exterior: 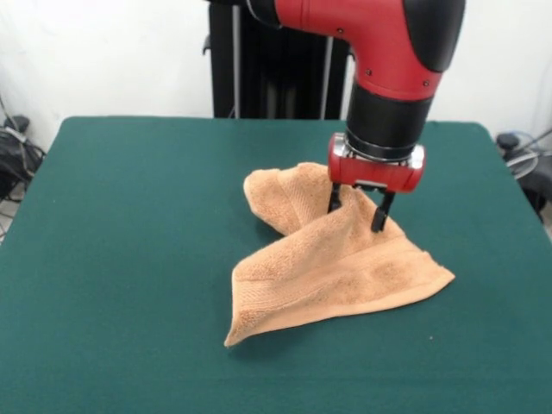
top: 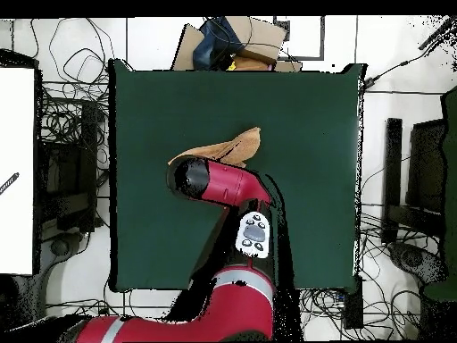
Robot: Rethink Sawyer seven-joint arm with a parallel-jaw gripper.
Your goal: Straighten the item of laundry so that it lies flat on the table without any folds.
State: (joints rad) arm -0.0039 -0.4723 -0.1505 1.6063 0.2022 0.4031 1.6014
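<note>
- Tabletop [exterior: 129, 259]: dark green cloth surface, rectangular, filling most of the front view.
- Towel [exterior: 336, 267]: light orange-tan terry cloth, lying right of centre on the tabletop in the front view. Not flat: the far part is doubled over into a raised, rounded fold, and a ridge is drawn up at the middle. The near part spreads out to two corners, one pointing toward the camera, one to the right. A woven band runs along the near edge.
- End effector [exterior: 358, 210]: red housing with two dark fingers [exterior: 334, 198] pointing down. The fingers stand a little apart with a ridge of the towel between them; they pinch the cloth.
- Arm [top: 228, 183]: red and black, reaching from the base over the tabletop. In the overhead view it covers most of the towel [top: 234, 143], leaving only a sliver visible.
- Pedestal [exterior: 276, 65]: black column behind the far edge of the tabletop.
- Cables [top: 62, 125]: tangled on the floor beside the tabletop, well apart from the towel.
- Cardboard box [top: 241, 40]: off the tabletop, beyond its edge.
</note>
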